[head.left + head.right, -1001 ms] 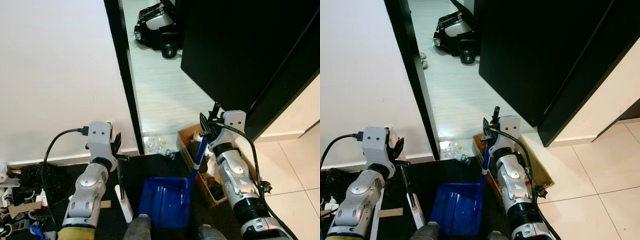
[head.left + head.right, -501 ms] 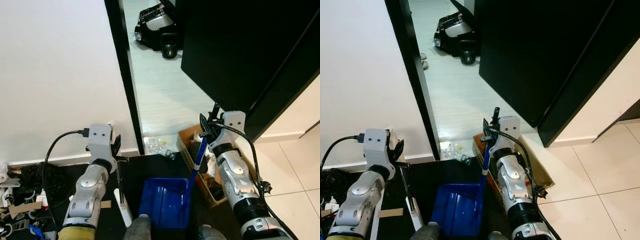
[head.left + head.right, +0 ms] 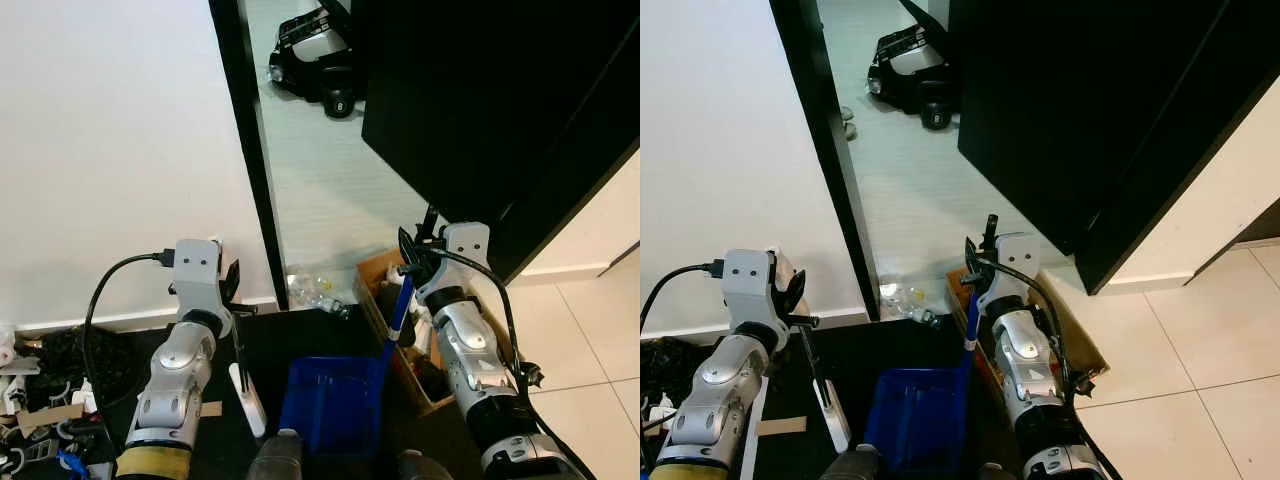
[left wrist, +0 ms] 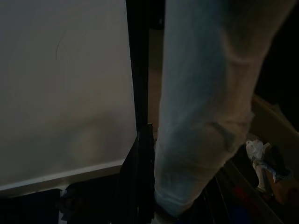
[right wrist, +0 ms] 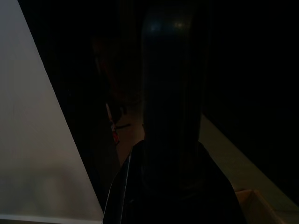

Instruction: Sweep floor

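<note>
The robot is standing at a dark doorway, both arms raised in front of it. The right gripper (image 3: 410,272) is pinching the blue handle (image 3: 400,312) of a blue dustpan (image 3: 335,405), whose tray is hanging low between the arms, over a dark mat (image 3: 300,340). The left gripper (image 3: 233,300) is closing round the thick pale upper handle of a broom (image 3: 243,375), its white lower part angling down beside the dustpan. The litter to be swept, a small heap of clear plastic bottles, is lying on the pale floor (image 3: 320,190) right at the threshold, just beyond the mat and close beside an open cardboard box (image 3: 378,290). I would be worrying about the tight quarters: the black door frame (image 3: 250,170) is standing just beside the broom arm, so a wide stroke could be knocking the shaft against it, and the box could be catching the pan's edge. The light bottles might also be skittering away through the doorway instead of sliding into the tray.
</note>
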Controlling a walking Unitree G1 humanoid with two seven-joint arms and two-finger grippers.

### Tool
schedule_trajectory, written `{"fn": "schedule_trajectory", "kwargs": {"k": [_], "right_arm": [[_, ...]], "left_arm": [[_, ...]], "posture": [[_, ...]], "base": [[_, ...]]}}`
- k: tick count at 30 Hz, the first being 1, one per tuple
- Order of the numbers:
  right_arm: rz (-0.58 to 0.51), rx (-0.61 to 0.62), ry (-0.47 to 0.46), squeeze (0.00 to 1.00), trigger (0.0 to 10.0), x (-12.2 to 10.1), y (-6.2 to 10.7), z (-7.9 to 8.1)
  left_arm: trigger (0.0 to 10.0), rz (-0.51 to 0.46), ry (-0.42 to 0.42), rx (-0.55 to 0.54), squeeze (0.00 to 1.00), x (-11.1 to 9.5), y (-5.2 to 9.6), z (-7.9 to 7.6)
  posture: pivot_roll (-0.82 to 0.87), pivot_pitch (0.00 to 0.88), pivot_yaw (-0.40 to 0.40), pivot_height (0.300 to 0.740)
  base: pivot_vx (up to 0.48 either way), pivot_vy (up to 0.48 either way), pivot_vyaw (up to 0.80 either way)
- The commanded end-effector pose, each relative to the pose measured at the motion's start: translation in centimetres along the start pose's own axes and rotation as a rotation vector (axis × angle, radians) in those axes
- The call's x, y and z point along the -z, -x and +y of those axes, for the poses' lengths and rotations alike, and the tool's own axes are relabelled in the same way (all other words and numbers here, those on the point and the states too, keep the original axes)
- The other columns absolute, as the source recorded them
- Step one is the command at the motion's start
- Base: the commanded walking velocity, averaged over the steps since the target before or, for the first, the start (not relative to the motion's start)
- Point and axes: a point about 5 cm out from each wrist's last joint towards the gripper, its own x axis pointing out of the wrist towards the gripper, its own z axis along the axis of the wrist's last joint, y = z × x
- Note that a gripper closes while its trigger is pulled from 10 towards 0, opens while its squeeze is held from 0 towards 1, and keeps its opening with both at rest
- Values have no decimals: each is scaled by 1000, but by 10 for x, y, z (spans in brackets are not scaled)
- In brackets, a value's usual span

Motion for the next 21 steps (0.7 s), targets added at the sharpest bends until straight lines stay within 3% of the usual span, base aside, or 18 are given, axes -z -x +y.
{"fn": "schedule_trajectory", "kwargs": {"k": [1,10,15,21], "right_arm": [[-8,2,-7,0,10000,0,0,-1],[8,11,-5,0,10000,3,2,-2],[30,-20,63,0,10000,10,7,-1],[56,28,72,0,10000,19,15,-5]], "left_arm": [[10000,-2,4,-6,0,2,0,-1],[10000,0,8,2,0,5,1,-3],[10000,6,58,55,0,9,4,-10],[10000,29,85,137,0,17,9,-22]], "posture": [[200,90,-3,740],[203,101,-10,740],[193,96,-10,740],[189,93,-10,740]], "base": [[0,0,0],[0,0,0],[0,0,0],[0,0,0]]}}
